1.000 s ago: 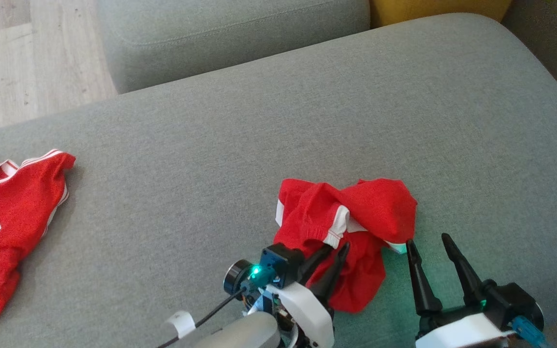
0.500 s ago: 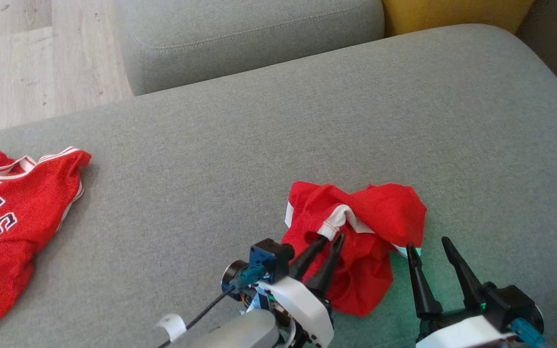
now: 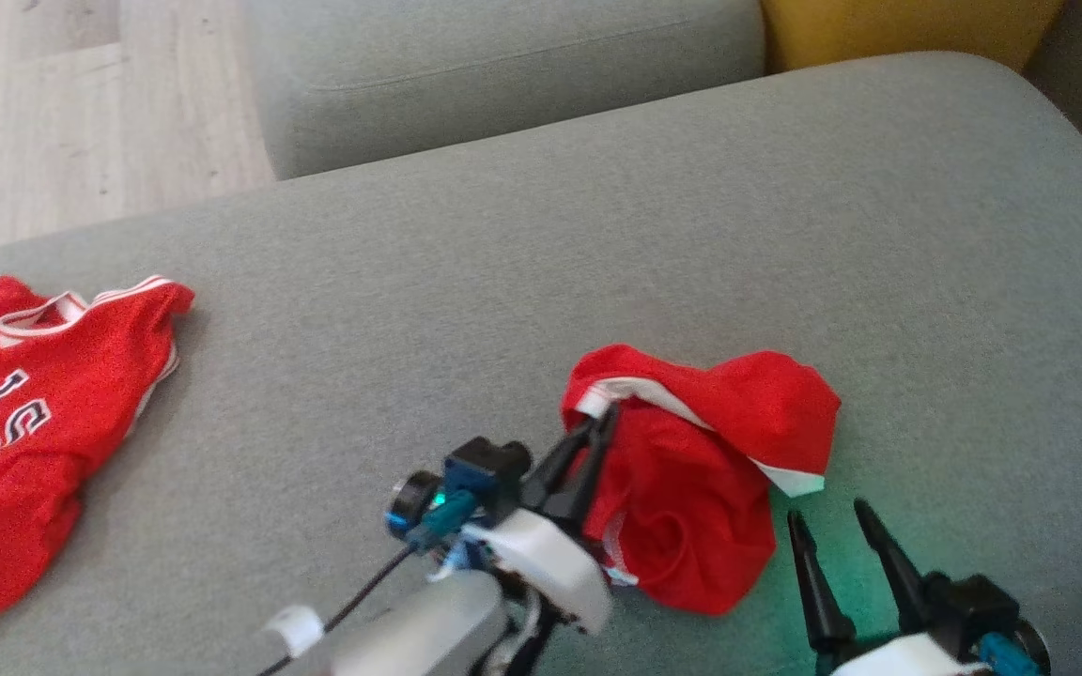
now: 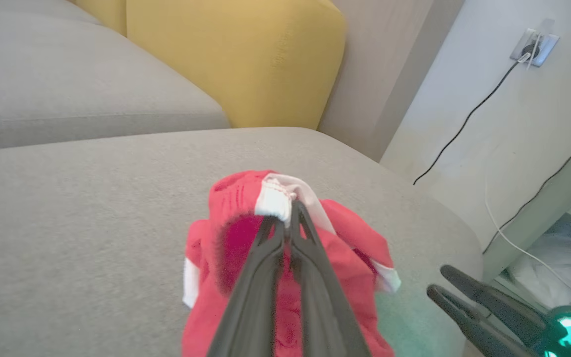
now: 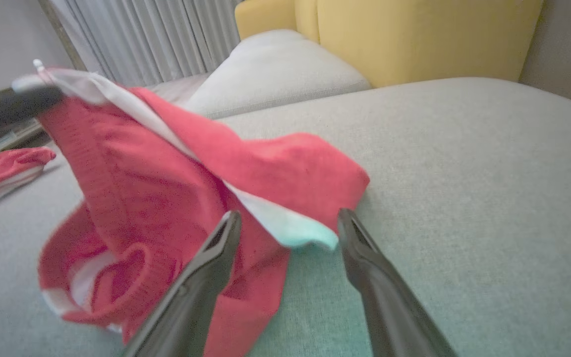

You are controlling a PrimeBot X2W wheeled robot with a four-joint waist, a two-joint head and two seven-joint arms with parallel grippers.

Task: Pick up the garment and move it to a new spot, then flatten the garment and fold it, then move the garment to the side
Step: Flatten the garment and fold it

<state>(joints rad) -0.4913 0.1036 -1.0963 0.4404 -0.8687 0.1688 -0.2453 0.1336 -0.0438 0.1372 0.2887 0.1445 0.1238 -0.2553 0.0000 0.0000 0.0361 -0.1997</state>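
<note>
The garment [image 3: 701,469] is a crumpled red piece with white trim, lying on the grey sofa cushion [image 3: 597,235]. My left gripper [image 3: 597,424] is shut on its white-edged hem, which it holds raised above the cushion. In the left wrist view the fingers [image 4: 285,218] pinch the white trim of the garment [image 4: 345,233]. My right gripper [image 3: 827,521] stands open just right of the garment, near its white corner. The right wrist view shows the lifted garment [image 5: 166,188] ahead of my open right gripper [image 5: 288,215], with the white corner between the tips.
A second red jersey [image 3: 24,413] with lettering lies at the cushion's left end. Another grey cushion [image 3: 503,75] sits behind, a yellow cushion [image 3: 907,28] at the back right, wooden floor [image 3: 81,113] at the upper left. A wall socket and cable [image 4: 533,44] are beyond the sofa.
My left gripper has closed on the white hem and pulled it up and to the left, stretching the garment. The head camera has shifted, so the scene slides rightward. The right gripper stays open.
</note>
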